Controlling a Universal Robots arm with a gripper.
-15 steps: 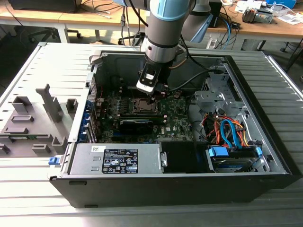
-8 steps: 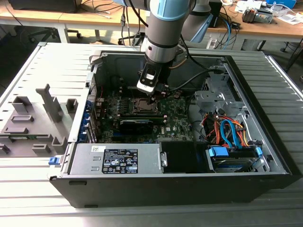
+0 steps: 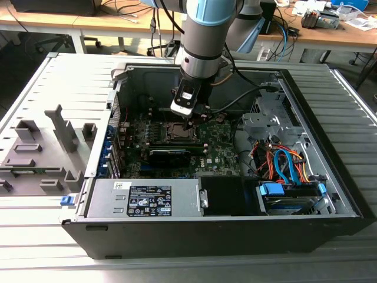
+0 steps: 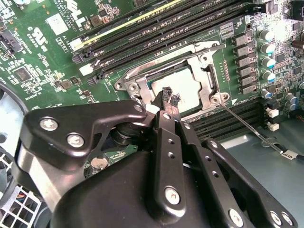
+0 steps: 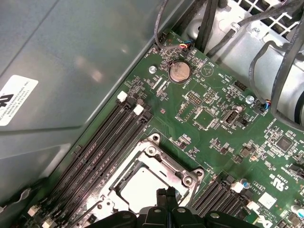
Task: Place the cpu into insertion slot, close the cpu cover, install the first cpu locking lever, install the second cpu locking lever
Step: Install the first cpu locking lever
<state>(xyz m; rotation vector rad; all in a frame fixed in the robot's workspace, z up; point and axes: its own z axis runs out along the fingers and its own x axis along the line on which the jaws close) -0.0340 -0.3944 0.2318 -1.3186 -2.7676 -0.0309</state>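
Hovering right over the insertion slot (image 3: 177, 132) inside the open computer case (image 3: 206, 236), the gripper (image 4: 167, 95) has its fingers (image 4: 164, 118) pinched together, tips down by one edge of the cpu cover (image 4: 209, 95). The cpu (image 4: 185, 85) sits in the slot, framed by that cover lying flat, and one thin locking lever (image 4: 247, 127) sticks out past the memory slots (image 4: 223, 121)
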